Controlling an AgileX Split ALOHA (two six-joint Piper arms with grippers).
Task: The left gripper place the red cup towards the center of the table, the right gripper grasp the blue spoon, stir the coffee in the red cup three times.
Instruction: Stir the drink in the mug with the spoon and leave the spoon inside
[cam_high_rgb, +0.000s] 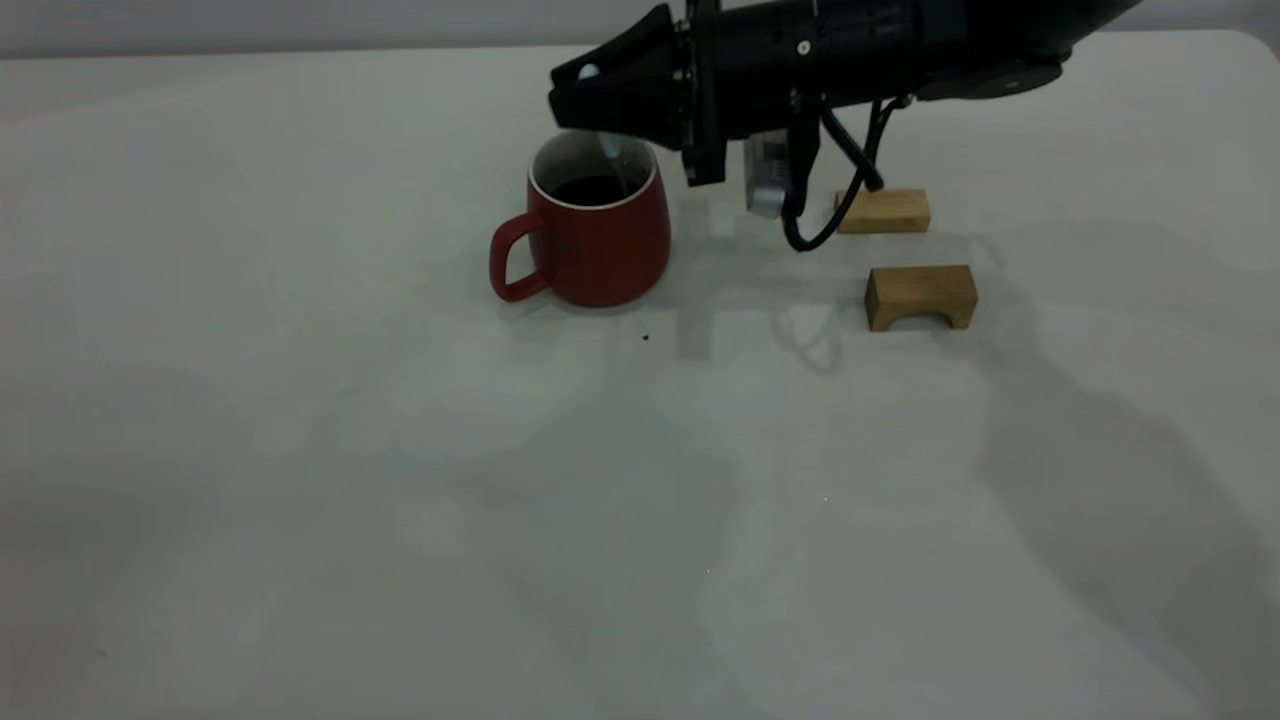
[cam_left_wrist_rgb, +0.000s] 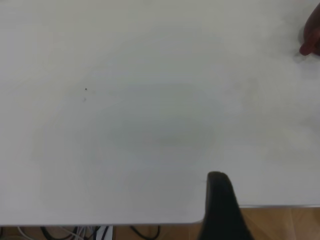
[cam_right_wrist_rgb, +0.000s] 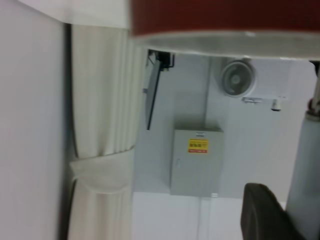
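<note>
The red cup (cam_high_rgb: 590, 235) stands upright on the table (cam_high_rgb: 300, 450), handle toward the left, with dark coffee (cam_high_rgb: 592, 189) inside. My right gripper (cam_high_rgb: 580, 95) hovers just above the cup's rim, shut on the blue spoon (cam_high_rgb: 610, 150). The spoon's pale handle end pokes out between the fingers and its lower part hangs down into the cup. In the right wrist view the cup's rim (cam_right_wrist_rgb: 225, 42) is close and the spoon handle (cam_right_wrist_rgb: 302, 170) lies beside one finger (cam_right_wrist_rgb: 260, 210). My left gripper (cam_left_wrist_rgb: 222, 205) is parked over the table's near edge, open and holding nothing; a sliver of the cup (cam_left_wrist_rgb: 312, 35) shows far off.
Two small wooden blocks lie to the right of the cup: a flat one (cam_high_rgb: 883, 211) farther back and an arched one (cam_high_rgb: 920, 296) nearer. A tiny dark speck (cam_high_rgb: 646, 337) lies just in front of the cup. The right arm's cable (cam_high_rgb: 830, 220) dangles near the blocks.
</note>
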